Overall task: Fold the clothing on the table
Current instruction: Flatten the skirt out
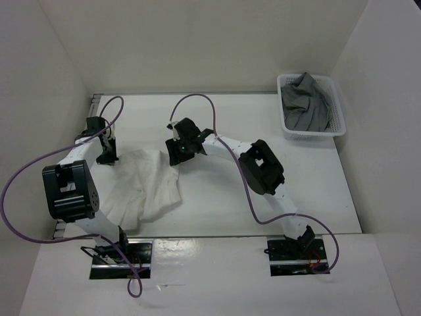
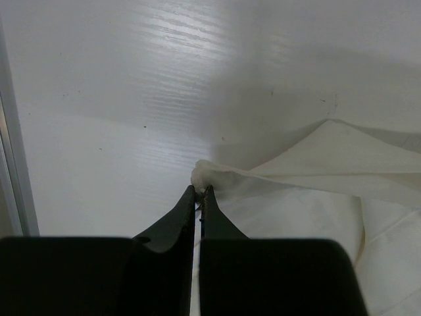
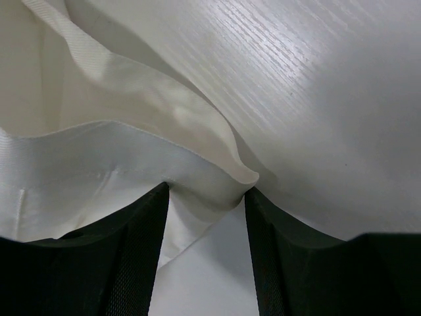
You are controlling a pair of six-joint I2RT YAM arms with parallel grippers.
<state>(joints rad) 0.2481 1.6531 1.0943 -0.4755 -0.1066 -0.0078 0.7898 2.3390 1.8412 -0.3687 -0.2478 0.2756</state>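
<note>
The clothing [image 1: 141,187], a white thin skirt, lies rumpled on the left part of the table [image 1: 263,125]. My left gripper [image 1: 107,158] is at its far left corner. In the left wrist view that gripper [image 2: 199,191] is shut on a small bunched tip of the clothing [image 2: 316,178], which trails off to the right. My right gripper [image 1: 176,155] is at the skirt's far right corner. In the right wrist view its jaws [image 3: 207,191] stand apart, with a curled band edge of the clothing [image 3: 131,151] lying between the fingertips.
A white mesh basket [image 1: 337,105] holding a grey garment [image 1: 304,102] stands at the far right corner. White walls enclose the table on three sides. A metal rail [image 2: 12,171] runs along the table's left edge.
</note>
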